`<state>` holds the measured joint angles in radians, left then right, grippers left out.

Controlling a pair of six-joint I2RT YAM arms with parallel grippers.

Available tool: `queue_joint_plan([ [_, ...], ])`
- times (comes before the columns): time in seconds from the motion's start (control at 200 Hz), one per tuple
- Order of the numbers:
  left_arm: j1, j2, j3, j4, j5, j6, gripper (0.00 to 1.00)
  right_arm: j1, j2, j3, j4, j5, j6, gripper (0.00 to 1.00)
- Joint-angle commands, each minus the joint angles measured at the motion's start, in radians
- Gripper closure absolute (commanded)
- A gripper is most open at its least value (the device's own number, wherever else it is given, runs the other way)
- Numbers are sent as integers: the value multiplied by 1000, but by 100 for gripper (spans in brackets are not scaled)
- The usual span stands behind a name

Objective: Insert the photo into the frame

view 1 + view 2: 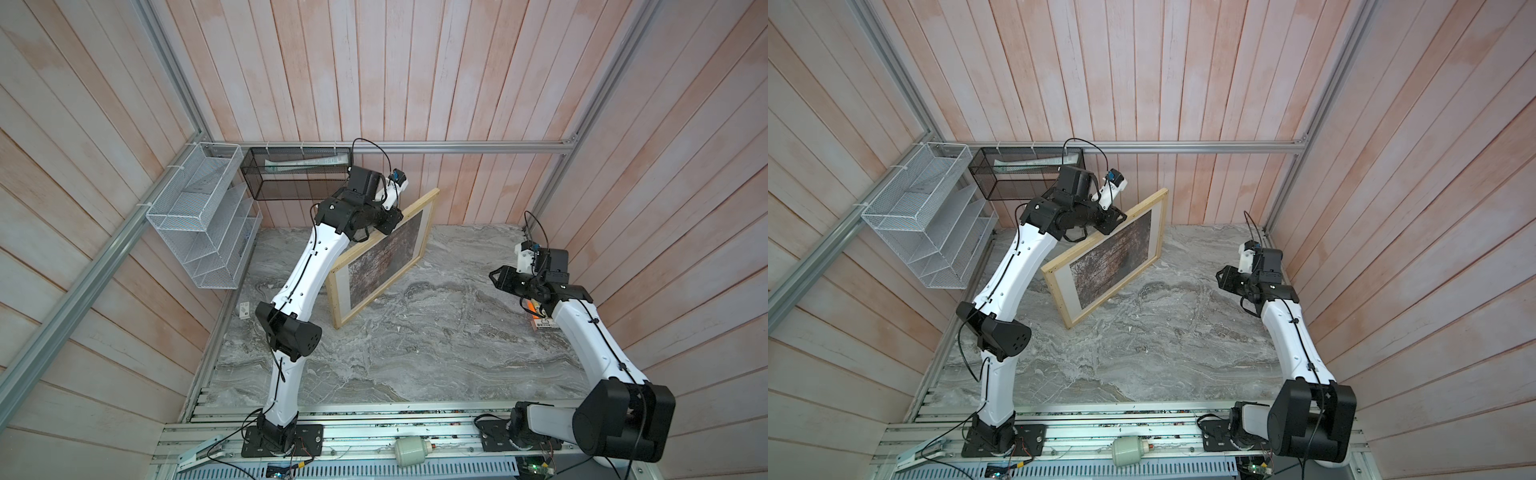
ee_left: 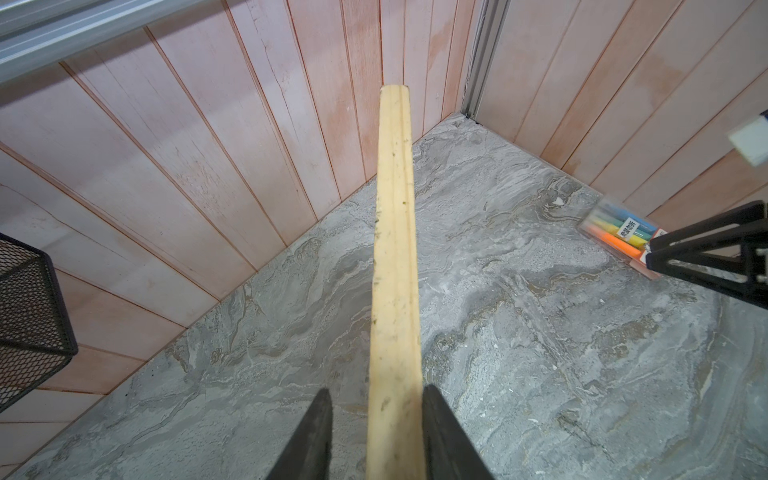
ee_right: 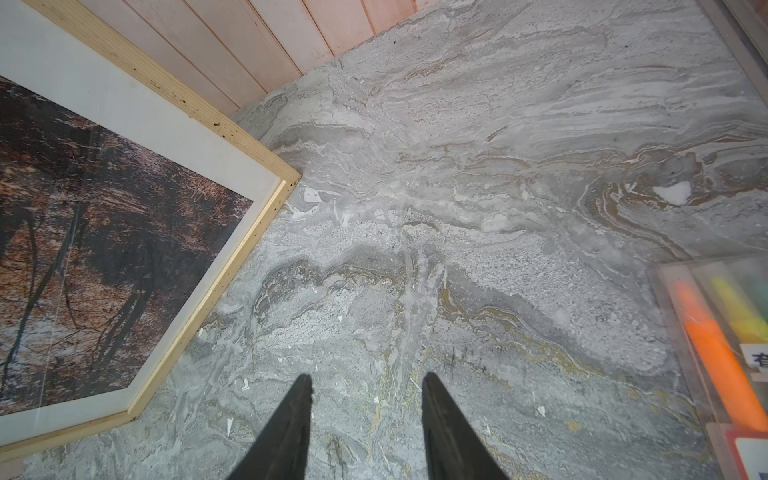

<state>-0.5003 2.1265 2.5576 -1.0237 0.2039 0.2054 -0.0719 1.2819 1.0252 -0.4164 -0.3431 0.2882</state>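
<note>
Stereo pair looks down; wrist cameras closely share the frame (image 2: 395,249).

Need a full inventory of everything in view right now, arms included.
frame: 1, pale wood, tilted up, lower edge on the table
photo: 1, brown-orange forest, inside the frame
mat: 1, white, around the photo
wire rack: 1, white, left wall
mesh basket: 1, black, back wall
highlighter pack: 1, clear case with coloured pens, on the table by the right wall
tag: 1, white, table's left edge
cylinder: 1, white, front rail
table: 1, grey marble
left gripper: 1, black, open around the frame's top rail
right gripper: 1, black, open, empty
</note>
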Motion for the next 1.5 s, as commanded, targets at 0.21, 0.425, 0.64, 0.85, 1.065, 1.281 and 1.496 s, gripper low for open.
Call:
queue_joint_plan([
  [0.21,-16,10,-24,-17,-8,36,62,-5,37,-12,37,-85,7,55],
  [0.425,-30,19,-27,-31,-48,48,62,-3,40,-18,53,-100,15,55],
  [0.64,-30,37,-24,-39,-98,45,62,-4,34,-19,48,-97,14,55],
  [0.85,-30,48,-21,-48,-112,46,62,-3,31,-14,41,-90,11,55],
  [1.065,-31,49,-20,-49,-115,48,74,-3,28,-12,41,-81,12,55],
  [1.281,-31,41,-16,-51,-108,39,87,-4,30,-10,41,-79,12,55],
  [1.496,-3,42,57,-19,9,-65,94,-3,37,-13,47,-80,14,55],
])
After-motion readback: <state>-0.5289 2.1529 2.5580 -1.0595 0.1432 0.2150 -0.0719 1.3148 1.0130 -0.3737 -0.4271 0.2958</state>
